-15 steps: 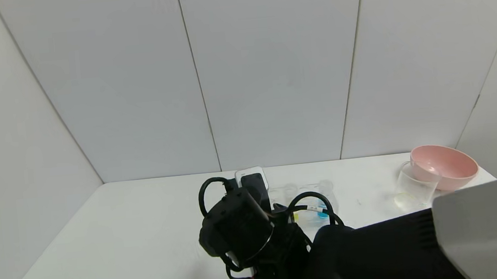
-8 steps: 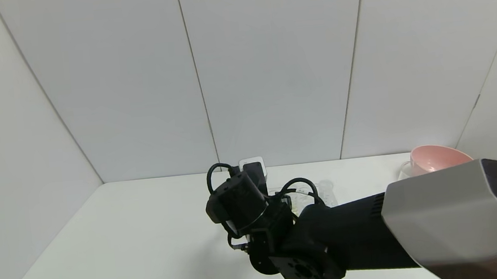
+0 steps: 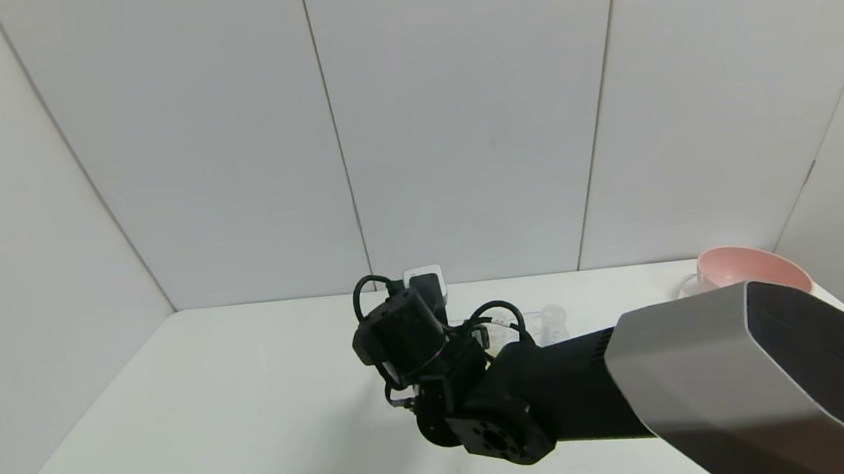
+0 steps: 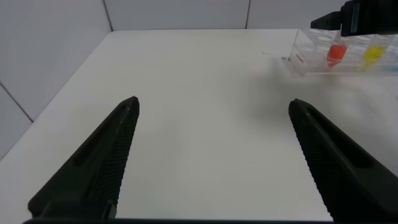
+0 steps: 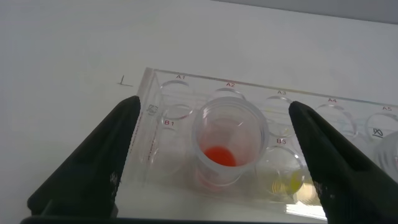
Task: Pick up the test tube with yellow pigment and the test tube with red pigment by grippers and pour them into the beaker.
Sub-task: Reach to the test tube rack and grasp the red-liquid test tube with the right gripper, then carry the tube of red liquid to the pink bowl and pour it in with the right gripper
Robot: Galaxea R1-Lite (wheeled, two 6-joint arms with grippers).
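Reaching farther over the tabletop (image 3: 200, 409) than a second ago, the right arm in the head view now hides the beaker beside the pink bowl (image 3: 745, 267). In the left wrist view the left hand (image 4: 211, 155) hangs released, well apart from the rack (image 4: 311, 57). In the right wrist view the right hand (image 5: 214, 155) gapes around the test tube with red pigment (image 5: 225, 149), the test tube with yellow pigment (image 5: 283, 177) just beside; grasping looks imminent.

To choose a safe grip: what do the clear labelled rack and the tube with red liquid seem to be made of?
The clear labelled rack looks like glossy transparent plastic, judging by its flat moulded walls. The tube with red liquid is clear and shiny with a smooth rim; glass or plastic is uncertain.
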